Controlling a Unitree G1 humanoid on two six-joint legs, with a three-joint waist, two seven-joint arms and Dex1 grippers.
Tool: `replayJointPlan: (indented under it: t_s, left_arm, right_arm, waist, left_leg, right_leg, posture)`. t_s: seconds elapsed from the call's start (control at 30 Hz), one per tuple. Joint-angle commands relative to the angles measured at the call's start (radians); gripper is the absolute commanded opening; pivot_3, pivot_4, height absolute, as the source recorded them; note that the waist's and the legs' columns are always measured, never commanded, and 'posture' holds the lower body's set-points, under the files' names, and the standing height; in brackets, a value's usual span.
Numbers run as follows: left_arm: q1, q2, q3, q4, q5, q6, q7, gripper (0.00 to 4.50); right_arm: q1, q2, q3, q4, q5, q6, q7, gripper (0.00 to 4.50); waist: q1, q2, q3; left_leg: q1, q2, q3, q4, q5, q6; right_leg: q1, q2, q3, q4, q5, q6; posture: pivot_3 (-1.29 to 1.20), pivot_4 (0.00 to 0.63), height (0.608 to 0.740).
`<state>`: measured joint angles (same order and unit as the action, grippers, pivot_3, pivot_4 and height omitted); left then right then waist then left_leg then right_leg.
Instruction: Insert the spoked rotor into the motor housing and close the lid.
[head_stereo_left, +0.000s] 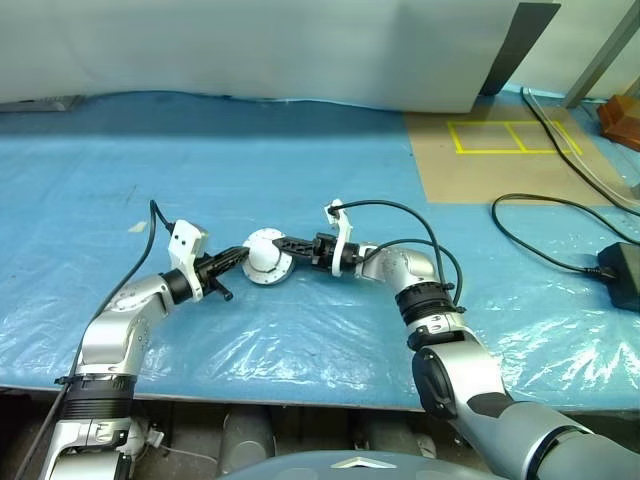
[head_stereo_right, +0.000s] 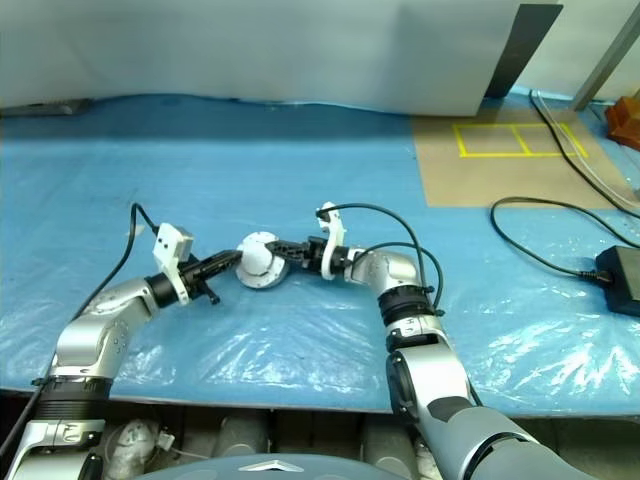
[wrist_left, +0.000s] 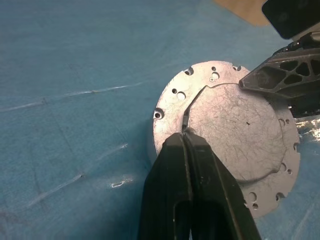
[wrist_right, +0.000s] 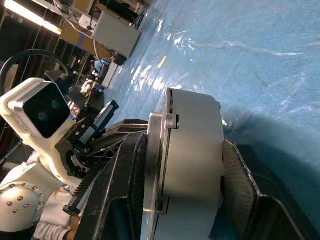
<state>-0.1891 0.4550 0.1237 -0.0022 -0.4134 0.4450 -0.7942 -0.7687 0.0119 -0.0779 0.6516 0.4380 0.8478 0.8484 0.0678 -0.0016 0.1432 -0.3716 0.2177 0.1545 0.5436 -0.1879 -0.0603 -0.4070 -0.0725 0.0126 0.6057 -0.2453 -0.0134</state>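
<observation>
Motor housing (wrist_right: 192, 165), lid (wrist_left: 230, 135) on, clamped between right jaws.

Even, bright overhead light. Glare streaks the plastic sheet (head_stereo_left: 300, 340) toward six o'clock. The right wrist view's fingers (wrist_right: 120, 185) blur close up.

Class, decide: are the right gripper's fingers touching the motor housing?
Touching. In the right wrist view, the right gripper has both fingers pressed flat against opposite faces of the motor housing, with no gap.
</observation>
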Motion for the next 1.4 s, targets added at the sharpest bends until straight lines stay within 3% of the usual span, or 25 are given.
replayJointPlan:
  t_s: [0.03,0.37,0.43,0.63,0.77,0.9,1.0,1.13,1.4]
  left_arm:
    - [0.000,-0.012,-0.020,-0.039,-0.007,-0.010,0.003,0.05]
    - [-0.014,-0.025,-0.001,-0.070,-0.040,0.007,0.011,0.05]
    - [-0.018,-0.020,0.011,-0.097,-0.059,0.018,0.006,0.05]
    - [-0.102,0.012,0.194,-0.240,-0.374,0.223,0.039,0.05]
    - [-0.087,0.052,0.209,-0.249,-0.394,0.258,0.054,0.05]
    - [-0.046,0.051,0.228,-0.206,-0.386,0.262,0.093,0.05]
    - [0.000,0.028,0.263,-0.200,-0.471,0.307,0.097,0.05]
    - [0.053,0.013,0.306,-0.201,-0.568,0.345,0.089,0.98]
    - [0.087,-0.075,0.374,-0.187,-0.797,0.415,0.177,3.77]
  right_arm:
    - [-0.007,0.027,0.014,-0.032,0.048,0.075,0.023,1.70]
    - [-0.012,0.028,0.020,0.009,-0.004,0.016,-0.034,1.66]
    - [-0.016,0.026,0.012,0.027,-0.004,0.005,-0.040,1.23]
    - [-0.041,0.018,-0.008,0.079,-0.016,-0.014,-0.092,1.21]
    - [-0.046,0.016,-0.015,0.087,0.002,0.006,-0.084,1.21]
    - [-0.082,0.016,-0.110,0.087,0.099,0.099,-0.097,1.21]
    - [-0.129,0.005,-0.218,0.078,0.212,0.209,-0.098,1.21]
    - [-0.146,-0.006,-0.259,0.008,0.280,0.296,-0.091,1.21]
    - [-0.157,0.020,-0.294,-0.116,0.369,0.380,-0.145,1.21]
  waist:
    - [0.000,0.000,0.000]
    - [-0.001,0.000,0.000]
    - [-0.001,0.000,0.000]
    - [-0.004,-0.002,0.002]
    - [-0.019,0.001,0.002]
    - [-0.017,0.000,0.002]
    - [-0.014,-0.002,0.005]
    - [-0.004,-0.003,0.009]
    - [0.006,-0.004,0.009]
  left_leg:
    - [0.000,0.000,0.000,0.000,0.000,0.000]
    - [0.001,0.001,0.000,0.001,0.000,0.000]
    - [0.001,0.001,0.000,0.001,0.000,0.000]
    - [0.001,0.001,0.000,0.002,0.000,0.000]
    - [0.002,0.001,0.000,0.001,0.000,-0.001]
    - [0.000,0.001,0.000,0.001,0.000,-0.001]
    - [-0.001,0.002,-0.002,0.002,0.000,-0.001]
    - [-0.006,0.004,-0.003,0.003,0.000,-0.001]
    - [-0.007,0.006,-0.004,0.004,-0.001,-0.002]
  right_leg:
    - [0.000,0.000,0.000,0.000,0.000,0.000]
    - [0.000,0.000,0.000,0.001,0.000,0.000]
    - [0.000,0.000,0.000,0.001,0.000,0.000]
    - [0.000,0.001,-0.001,0.002,0.000,-0.001]
    - [0.001,0.002,0.001,0.002,0.000,-0.001]
    - [0.000,0.002,0.000,0.001,0.000,-0.001]
    - [0.000,0.002,-0.002,0.001,0.000,-0.001]
    - [-0.002,0.004,-0.009,0.001,0.000,-0.001]
    - [-0.003,0.006,-0.010,0.000,-0.001,-0.002]
  posture:
    - [0.00,0.150,0.740]
    - [0.00,0.150,0.740]
    - [0.00,0.150,0.740]
    - [0.00,0.150,0.740]
    - [0.00,0.150,0.740]
    - [0.00,0.150,0.740]
    - [0.00,0.150,0.740]
    - [0.00,0.150,0.740]
    - [0.00,0.150,0.740]
